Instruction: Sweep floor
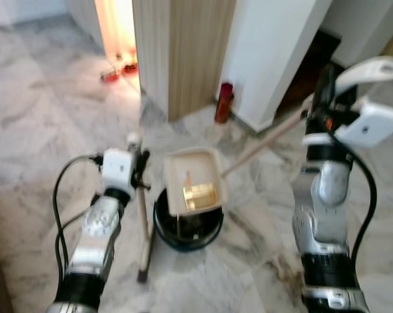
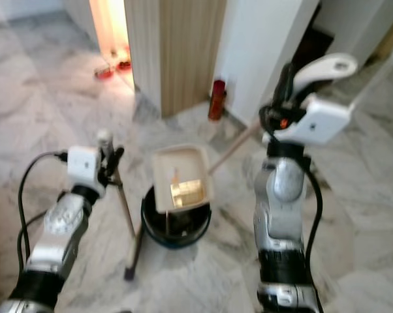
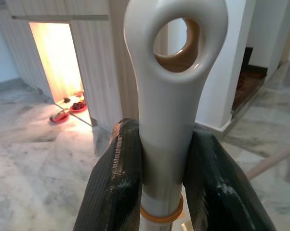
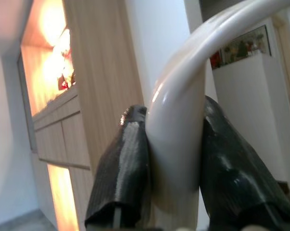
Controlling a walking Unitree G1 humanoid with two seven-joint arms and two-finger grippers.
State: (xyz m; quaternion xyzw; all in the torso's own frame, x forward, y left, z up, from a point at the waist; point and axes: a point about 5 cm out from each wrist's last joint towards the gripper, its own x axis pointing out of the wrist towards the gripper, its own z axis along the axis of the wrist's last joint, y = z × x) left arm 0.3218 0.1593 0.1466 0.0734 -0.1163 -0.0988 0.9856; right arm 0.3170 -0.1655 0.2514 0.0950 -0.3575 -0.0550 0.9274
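My left gripper [image 1: 139, 167] is shut on the white looped top of a broom handle [image 3: 171, 96]. Its wooden stick [image 1: 144, 228] runs down to the marble floor beside a black bin [image 1: 187, 227]. Raised at the right, my right gripper [image 1: 324, 81] is shut on the curved white handle [image 4: 178, 134] of a long wooden pole [image 1: 265, 140]. That pole leads down to a beige dustpan [image 1: 193, 179], which is tilted over the bin. Some yellowish debris [image 1: 200, 195] lies in the pan.
A wood-panelled cabinet [image 1: 183, 52] and a white wall corner [image 1: 275, 52] stand just behind the bin. A red bottle [image 1: 224, 102] sits on the floor between them. Red slippers [image 1: 118, 68] lie in a brightly lit opening at the far left. Open marble floor [image 1: 40, 130] stretches to the left.
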